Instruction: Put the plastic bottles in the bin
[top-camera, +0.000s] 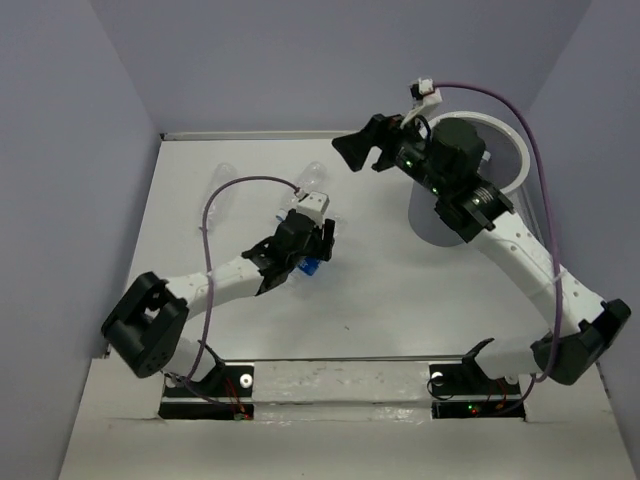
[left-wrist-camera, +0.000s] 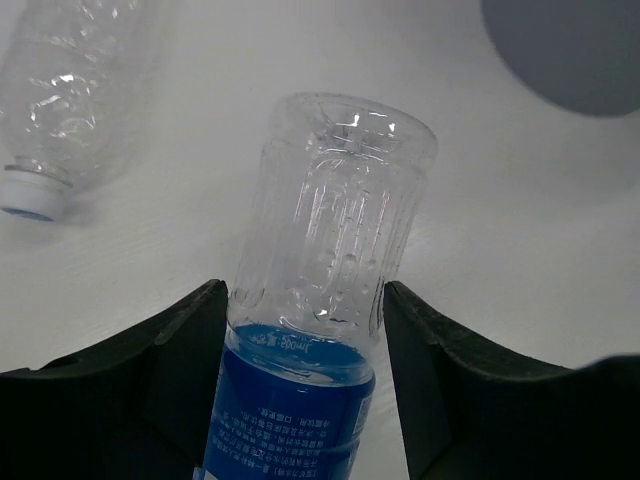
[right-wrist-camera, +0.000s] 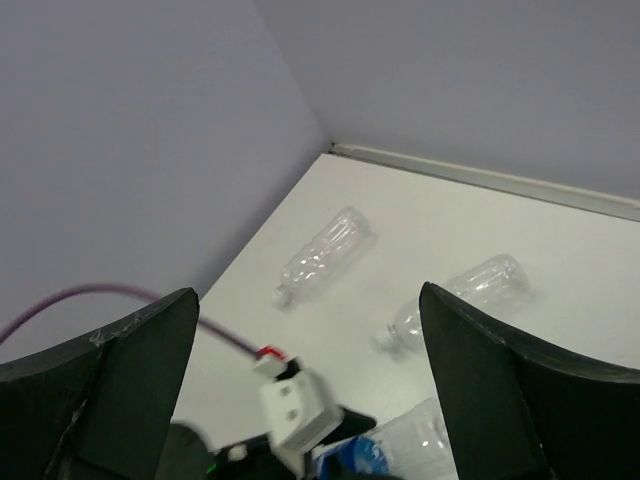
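Observation:
My left gripper (top-camera: 315, 250) is shut on the blue-labelled bottle (left-wrist-camera: 330, 270), its fingers (left-wrist-camera: 190, 350) pressing both sides just above the label. That bottle also shows under the gripper in the top view (top-camera: 310, 268). Two plain clear bottles lie on the table behind it, one at the left (top-camera: 232, 180) and one nearer the middle (top-camera: 315, 178); both show in the right wrist view (right-wrist-camera: 325, 255) (right-wrist-camera: 465, 295). My right gripper (top-camera: 362, 145) is wide open and empty, raised beside the grey bin (top-camera: 500, 160), which my right arm partly hides. Another bottle is partly in view inside the bin.
Purple-grey walls close in the white table (top-camera: 380, 300) on the left, back and right. The left arm's purple cable (top-camera: 215, 205) loops over the table's left side. The bin's grey wall shows at the top right of the left wrist view (left-wrist-camera: 570, 50).

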